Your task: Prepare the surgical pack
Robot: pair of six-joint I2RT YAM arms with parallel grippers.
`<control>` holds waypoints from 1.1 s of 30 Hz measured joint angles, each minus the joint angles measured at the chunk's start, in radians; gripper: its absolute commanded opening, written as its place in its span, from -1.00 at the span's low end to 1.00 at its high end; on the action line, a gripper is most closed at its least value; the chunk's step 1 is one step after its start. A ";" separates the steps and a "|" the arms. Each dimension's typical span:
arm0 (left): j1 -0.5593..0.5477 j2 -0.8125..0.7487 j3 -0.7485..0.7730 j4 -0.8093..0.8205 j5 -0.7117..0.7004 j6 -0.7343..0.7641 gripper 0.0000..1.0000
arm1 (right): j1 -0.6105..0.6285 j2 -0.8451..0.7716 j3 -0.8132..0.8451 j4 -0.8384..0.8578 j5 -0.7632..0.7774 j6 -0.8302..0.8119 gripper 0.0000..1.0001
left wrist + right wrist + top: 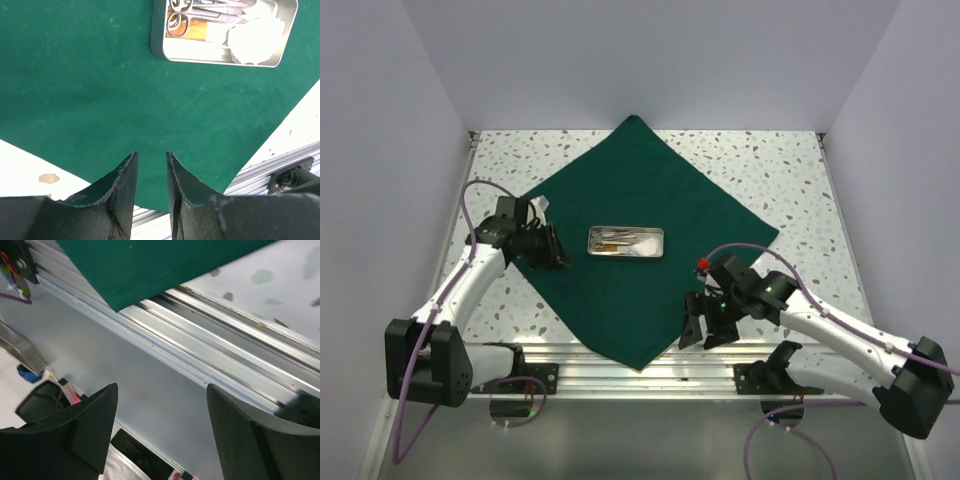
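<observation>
The dark green drape lies flat as a diamond on the speckled table. The small steel tray sits at its middle. In the left wrist view the tray holds steel scissors, forceps and white gauze. My left gripper hovers over the drape's left part; it is empty, jaws a narrow gap apart. My right gripper is wide open and empty at the drape's near right edge, with the drape's corner beyond it.
An aluminium rail runs along the table's near edge and also shows in the right wrist view. White walls close in the table on the left, back and right. Cables loop from both arms.
</observation>
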State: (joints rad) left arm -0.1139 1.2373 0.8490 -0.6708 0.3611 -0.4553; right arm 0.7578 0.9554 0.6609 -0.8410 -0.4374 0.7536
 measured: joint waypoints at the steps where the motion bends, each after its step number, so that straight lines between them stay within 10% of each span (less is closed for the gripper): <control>1: 0.000 -0.014 -0.008 0.000 0.000 -0.003 -0.34 | 0.039 0.026 -0.002 0.031 -0.001 0.018 0.46; 16: 0.000 -0.138 -0.084 -0.042 -0.032 -0.025 -0.41 | 0.356 0.421 -0.008 0.486 0.108 0.289 0.13; 20: 0.000 -0.036 -0.075 -0.002 -0.043 -0.025 -0.70 | 0.354 0.385 -0.003 0.485 0.158 0.309 0.12; 33: -0.005 0.289 0.071 0.125 -0.061 -0.024 -0.77 | 0.351 0.451 -0.003 0.522 0.129 0.312 0.31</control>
State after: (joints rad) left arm -0.1188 1.5261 0.9199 -0.5461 0.2996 -0.4789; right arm 1.1091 1.4067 0.6579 -0.3191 -0.3088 1.0657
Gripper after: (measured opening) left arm 0.126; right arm 0.654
